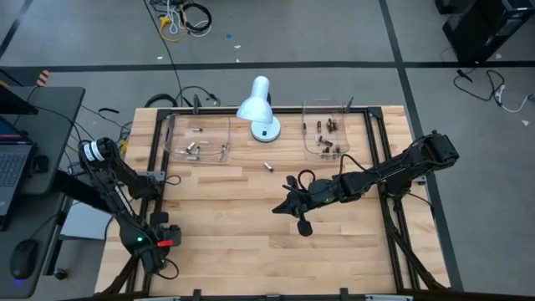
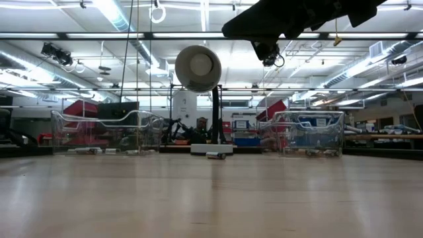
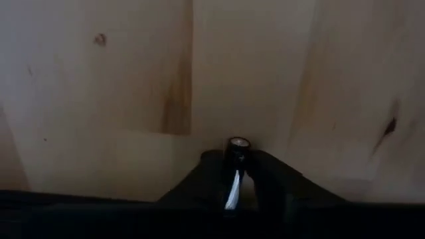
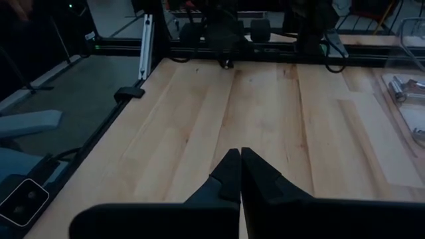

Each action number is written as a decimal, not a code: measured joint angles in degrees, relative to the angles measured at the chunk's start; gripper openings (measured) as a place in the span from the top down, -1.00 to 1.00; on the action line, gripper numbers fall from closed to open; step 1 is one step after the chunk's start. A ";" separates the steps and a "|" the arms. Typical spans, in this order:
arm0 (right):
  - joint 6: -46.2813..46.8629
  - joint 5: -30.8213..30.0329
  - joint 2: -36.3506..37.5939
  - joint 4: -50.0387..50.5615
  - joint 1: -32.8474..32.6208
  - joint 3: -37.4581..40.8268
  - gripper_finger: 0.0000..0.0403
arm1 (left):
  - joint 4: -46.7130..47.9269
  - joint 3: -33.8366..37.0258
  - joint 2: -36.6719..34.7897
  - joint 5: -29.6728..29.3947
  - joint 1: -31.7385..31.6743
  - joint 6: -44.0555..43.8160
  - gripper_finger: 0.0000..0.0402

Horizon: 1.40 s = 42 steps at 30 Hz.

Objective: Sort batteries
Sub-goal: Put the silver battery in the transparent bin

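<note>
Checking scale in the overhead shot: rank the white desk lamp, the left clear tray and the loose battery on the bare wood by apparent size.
1. Left clear tray
2. White desk lamp
3. Loose battery, far the smallest

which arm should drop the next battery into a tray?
Left, most likely. Its wrist view shows the left gripper closing around a dark battery over the table. The right gripper is shut and empty above mid-table, so it would first need to open and pick the loose battery.

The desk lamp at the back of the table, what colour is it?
White. The desk lamp shows best in the high view, standing between the two clear trays.
</note>
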State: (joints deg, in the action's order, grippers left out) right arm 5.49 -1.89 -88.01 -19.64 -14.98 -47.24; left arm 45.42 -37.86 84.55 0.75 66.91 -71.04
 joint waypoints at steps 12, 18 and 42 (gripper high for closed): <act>-1.63 0.00 0.00 0.02 0.00 -0.01 1.00 | 1.92 -2.04 0.45 -2.76 -0.08 -4.63 0.94; -2.12 0.00 0.00 0.00 0.00 -0.01 1.00 | 2.85 -5.22 0.68 -10.30 -0.41 -7.44 0.95; -2.73 0.02 0.00 -0.02 0.55 -0.01 1.00 | 38.27 -28.50 -1.00 -54.09 -18.35 -12.44 0.96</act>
State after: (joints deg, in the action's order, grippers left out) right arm 2.76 -1.87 -88.01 -19.66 -14.44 -47.24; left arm 83.69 -66.36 83.55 -53.34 48.56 -83.48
